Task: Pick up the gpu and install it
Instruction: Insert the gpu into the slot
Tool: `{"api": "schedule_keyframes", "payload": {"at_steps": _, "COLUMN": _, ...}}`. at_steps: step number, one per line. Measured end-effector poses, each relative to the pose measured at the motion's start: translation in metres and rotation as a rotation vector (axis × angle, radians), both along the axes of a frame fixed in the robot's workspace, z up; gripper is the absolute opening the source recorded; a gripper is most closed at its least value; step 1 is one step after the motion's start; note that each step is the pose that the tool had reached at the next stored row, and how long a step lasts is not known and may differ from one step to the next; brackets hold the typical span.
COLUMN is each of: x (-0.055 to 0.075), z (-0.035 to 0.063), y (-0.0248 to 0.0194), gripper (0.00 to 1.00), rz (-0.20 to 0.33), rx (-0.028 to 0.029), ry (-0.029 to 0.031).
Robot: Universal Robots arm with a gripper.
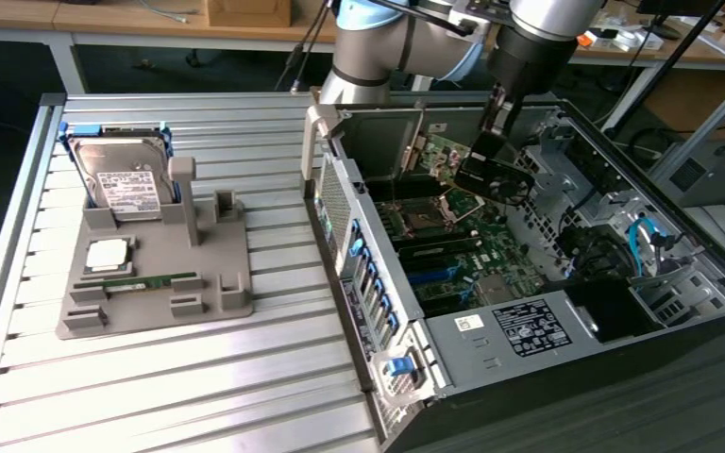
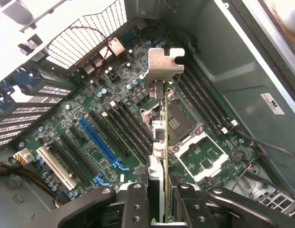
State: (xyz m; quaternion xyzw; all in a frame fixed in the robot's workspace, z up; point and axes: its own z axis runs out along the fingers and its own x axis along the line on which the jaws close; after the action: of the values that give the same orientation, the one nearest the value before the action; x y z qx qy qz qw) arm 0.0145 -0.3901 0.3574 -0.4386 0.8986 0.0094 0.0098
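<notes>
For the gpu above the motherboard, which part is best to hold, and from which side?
Probably its upper long edge, from above: the gpu is thin and hangs on edge, so the jaws pinch its two flat faces, clear of the silver bracket.

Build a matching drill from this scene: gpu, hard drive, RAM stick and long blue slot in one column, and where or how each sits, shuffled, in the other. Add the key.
1. gpu
2. hard drive
3. RAM stick
4. long blue slot

A. lying flat on the grey holder
B. empty, on the motherboard
C. clamped in the gripper, above the motherboard
D. standing upright in the grey holder

Pairs: 1-C, 2-D, 3-A, 4-B
</notes>
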Motion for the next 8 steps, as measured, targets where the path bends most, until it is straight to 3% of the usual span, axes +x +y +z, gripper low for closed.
{"api": "schedule_keyframes", "payload": {"at_steps": 8, "x": 0.0, "z": -0.0001, "y": 0.0, "gripper": 0.27, "rz": 0.016, "rx": -0.0001, "ry": 0.0}}
